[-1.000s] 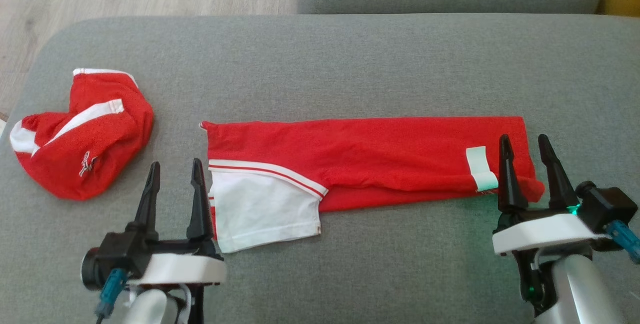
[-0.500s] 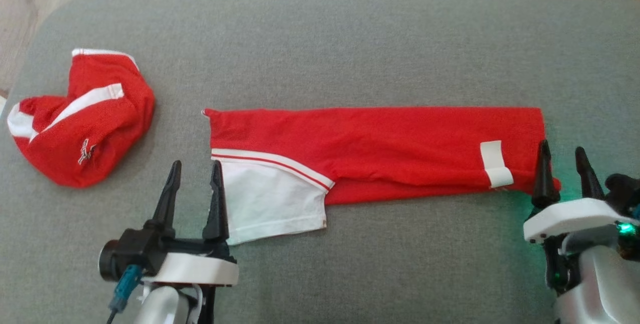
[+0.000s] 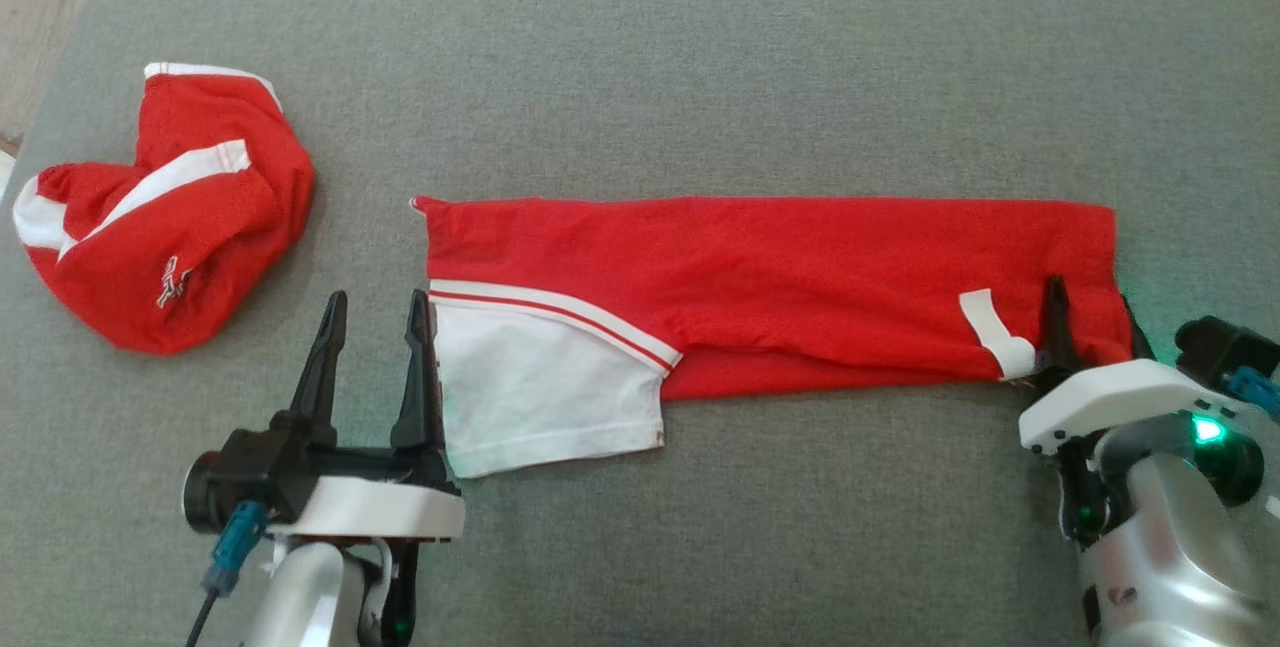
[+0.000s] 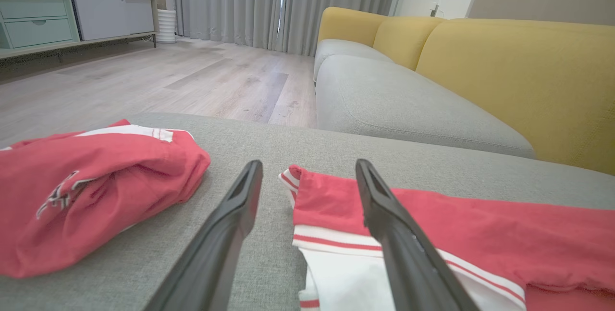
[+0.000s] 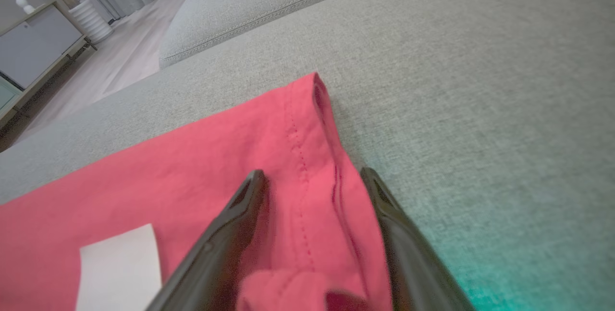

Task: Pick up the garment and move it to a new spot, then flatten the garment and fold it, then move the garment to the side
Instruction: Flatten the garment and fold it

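Finds the garment (image 3: pixel 780 277) as a long folded strip across the middle of the grey cushion (image 3: pixel 700 47), toward its front edge. Judges it soft, light, limp: pinch at both ends or expect sagging. Has left gripper (image 3: pixel 378 299) agape beside the white sleeve (image 3: pixel 545 387), right gripper (image 3: pixel 1090 299) agape astride the right hem (image 5: pixel 317 157), gripping nothing

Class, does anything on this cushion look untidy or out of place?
Yes: the left garment lies crumpled in a heap, unlike the flattened long garment, whose right corner bunches between the right gripper's open jaws.
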You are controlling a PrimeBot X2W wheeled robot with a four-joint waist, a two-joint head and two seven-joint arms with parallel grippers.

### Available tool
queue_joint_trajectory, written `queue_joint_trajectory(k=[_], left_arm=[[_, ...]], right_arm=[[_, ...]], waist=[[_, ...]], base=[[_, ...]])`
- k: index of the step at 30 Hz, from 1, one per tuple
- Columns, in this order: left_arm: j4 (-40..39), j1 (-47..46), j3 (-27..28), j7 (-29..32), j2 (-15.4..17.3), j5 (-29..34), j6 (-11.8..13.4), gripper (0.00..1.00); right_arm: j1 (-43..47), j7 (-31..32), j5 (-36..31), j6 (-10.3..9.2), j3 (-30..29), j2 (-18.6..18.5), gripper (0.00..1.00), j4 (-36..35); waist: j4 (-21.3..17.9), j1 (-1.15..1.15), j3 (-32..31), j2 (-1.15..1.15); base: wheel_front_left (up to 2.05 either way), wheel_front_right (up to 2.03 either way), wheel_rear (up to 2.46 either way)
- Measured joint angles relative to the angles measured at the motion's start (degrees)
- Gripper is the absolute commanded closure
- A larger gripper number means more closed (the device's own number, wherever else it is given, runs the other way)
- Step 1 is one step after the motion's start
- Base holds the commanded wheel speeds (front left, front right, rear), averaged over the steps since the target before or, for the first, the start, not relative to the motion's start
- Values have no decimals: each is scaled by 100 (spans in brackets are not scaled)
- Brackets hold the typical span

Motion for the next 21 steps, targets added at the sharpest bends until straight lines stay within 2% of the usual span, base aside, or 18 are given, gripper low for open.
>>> queue_joint_trajectory(k=[1, 2, 6, 12, 16, 21], left_arm=[[0, -4, 8, 0, -2, 13, -1, 0], [2, -12, 14, 0, -4, 14, -1, 0], [-2, -58, 32, 0, -10, 63, -7, 0], [-23, -56, 55, 0, -14, 102, -8, 0], [-73, -50, 66, 0, -14, 113, -36, 0], [-89, -19, 2, 0, -15, 113, -51, 0]], right_arm=[[-37, -34, 27, 0, 37, -4, 55, 69], [-77, -35, 46, 0, 73, -14, 100, 145], [-209, -36, -7, 0, 121, -35, 100, 368], [-238, -87, -471, 1, -464, 90, 100, 448], [-221, -85, -1056, 1, -1477, 84, 100, 336], [-193, 65, -1926, 1, -2483, 64, 100, -231]], waist=[[-9, 0, -4, 0], [-18, 0, -9, 0], [-62, 0, -70, 0], [-114, 0, -188, 0], [-144, 0, -291, 0], [-175, -1, -425, 0]], base=[[0, 0, 0], [0, 0, 0], [0, 0, 0], [0, 0, 0], [0, 0, 0], [0, 0, 0]])
